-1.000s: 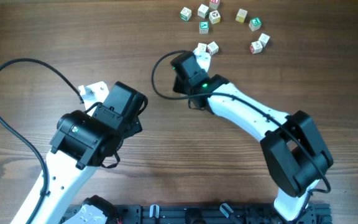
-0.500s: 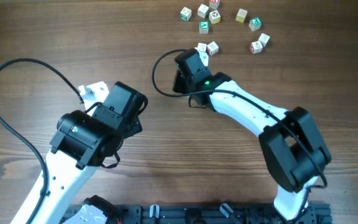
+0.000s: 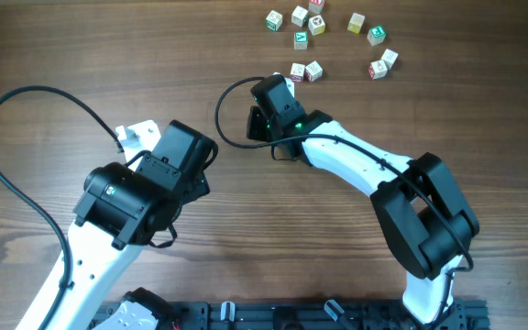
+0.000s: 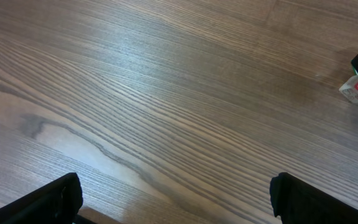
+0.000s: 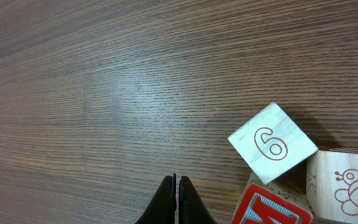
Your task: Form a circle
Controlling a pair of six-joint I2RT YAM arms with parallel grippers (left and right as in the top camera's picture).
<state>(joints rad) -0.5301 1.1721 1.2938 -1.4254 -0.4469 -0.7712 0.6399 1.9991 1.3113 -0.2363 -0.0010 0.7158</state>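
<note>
Right claw (image 5: pixel 176 198) fingers pressed together, nothing between them, tips low over the counter (image 5: pixel 104 93)

Just right of the tips is a tight group of three cubes:
- white cube with a red 6 (image 5: pixel 272 144), turned diamond-wise
- red cube (image 5: pixel 271 210) below it, cut off by the frame's bottom edge, right up against the 6 one
- pale cube with a bug drawing (image 5: pixel 347 183) at far right, tucked against the same 6 cube

A strip of bare wood shows between the tips and the red cube, so near but apart

Overhead, only two of that group show, side by side just up-right of the right claw, arm reaching in from the lower right

Other cubes (image 3: pixel 316 25) lie in a ragged scatter along the top edge of the counter, some paired and touching, some apart, no ring shape

Left claw (image 4: pixel 176 183) fingers spread wide at the two bottom corners of its wrist view, only wood grain between them, gripping nothing. Overhead it sits left of centre, well apart from all cubes. At the right edge of the left wrist view one cube peeks out beside a black part of the right arm
</note>
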